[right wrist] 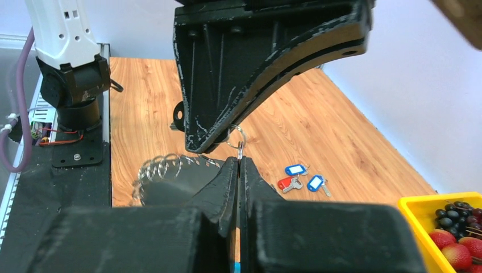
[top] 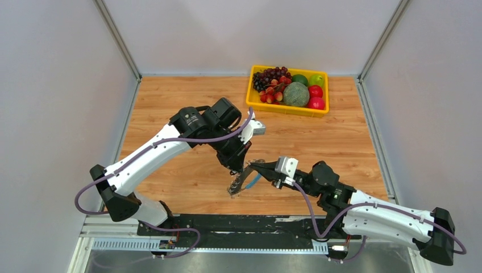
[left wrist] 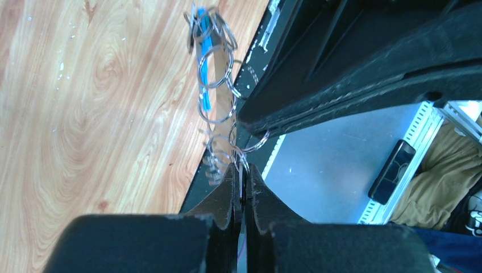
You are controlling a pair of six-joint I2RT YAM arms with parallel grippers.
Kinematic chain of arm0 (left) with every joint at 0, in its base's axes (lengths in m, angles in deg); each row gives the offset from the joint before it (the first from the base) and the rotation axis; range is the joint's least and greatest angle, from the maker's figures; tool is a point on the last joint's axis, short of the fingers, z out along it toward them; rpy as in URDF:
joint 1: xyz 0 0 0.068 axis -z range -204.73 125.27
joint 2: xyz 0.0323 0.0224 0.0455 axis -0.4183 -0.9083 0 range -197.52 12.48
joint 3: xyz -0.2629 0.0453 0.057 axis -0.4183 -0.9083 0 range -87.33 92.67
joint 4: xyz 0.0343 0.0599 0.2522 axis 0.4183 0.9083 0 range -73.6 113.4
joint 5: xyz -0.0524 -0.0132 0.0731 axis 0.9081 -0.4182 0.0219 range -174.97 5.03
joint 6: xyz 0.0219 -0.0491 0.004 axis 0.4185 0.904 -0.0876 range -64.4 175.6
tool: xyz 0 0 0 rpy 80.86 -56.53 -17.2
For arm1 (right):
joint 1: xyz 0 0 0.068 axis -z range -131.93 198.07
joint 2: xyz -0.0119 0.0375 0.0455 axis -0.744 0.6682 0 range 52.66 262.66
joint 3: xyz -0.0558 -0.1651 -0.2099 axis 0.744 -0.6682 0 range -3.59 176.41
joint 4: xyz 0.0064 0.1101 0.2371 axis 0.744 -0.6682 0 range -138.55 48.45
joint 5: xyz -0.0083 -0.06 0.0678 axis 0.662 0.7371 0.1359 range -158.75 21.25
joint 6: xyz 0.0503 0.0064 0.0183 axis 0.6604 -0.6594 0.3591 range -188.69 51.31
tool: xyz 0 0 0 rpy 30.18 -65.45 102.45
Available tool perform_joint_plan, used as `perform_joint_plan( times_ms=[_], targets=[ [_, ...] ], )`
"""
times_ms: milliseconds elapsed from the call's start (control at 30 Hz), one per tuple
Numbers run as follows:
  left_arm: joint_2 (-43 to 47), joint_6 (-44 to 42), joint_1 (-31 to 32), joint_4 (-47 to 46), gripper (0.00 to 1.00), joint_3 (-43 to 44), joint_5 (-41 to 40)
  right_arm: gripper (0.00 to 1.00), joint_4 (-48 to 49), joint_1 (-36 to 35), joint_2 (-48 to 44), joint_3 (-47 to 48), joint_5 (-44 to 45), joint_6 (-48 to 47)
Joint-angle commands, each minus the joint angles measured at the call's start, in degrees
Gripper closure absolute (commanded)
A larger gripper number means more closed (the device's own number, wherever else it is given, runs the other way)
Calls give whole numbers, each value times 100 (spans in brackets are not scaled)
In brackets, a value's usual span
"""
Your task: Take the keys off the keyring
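Left gripper (left wrist: 241, 170) and right gripper (right wrist: 239, 164) meet fingertip to fingertip, both pinched tight on keyring (top: 237, 185), lower centre of top view. Three tagged keys (right wrist: 295, 169) lie loose on table (right wrist: 341, 131), right-wrist view lower right.

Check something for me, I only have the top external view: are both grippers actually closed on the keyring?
Observer: The left one is. The left wrist view shows the left gripper shut on a small wire ring of the keyring.
Operator: And the right?
Observer: The right wrist view shows the right gripper shut on a small ring too, close beside the left gripper's tip.
Operator: Any keys off yet?
Observer: Three keys lie loose on the table beyond the grippers, two with blue tags and one with a red tag.
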Motion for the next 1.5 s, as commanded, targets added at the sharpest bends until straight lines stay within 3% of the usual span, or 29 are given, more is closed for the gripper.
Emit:
perform_joint_plan(
  times_ms=[0,433,633,1100,1467],
  targets=[
    [193,26,17,-103,100,-50,29,100,383,-5,-314,-43,-9,82],
    [246,70,20,-216,100,-124,234,100,442,-5,-432,-22,-175,157],
    [324,-33,14,-113,100,94,-263,100,113,-2,-427,100,-724,38],
    [580,-682,35,-174,100,292,-952,100,-448,-1,275,638,-1120,206],
    [872,-1368,474,-346,100,105,-1155,100,-517,0,732,838,-1071,398]
  ],
)
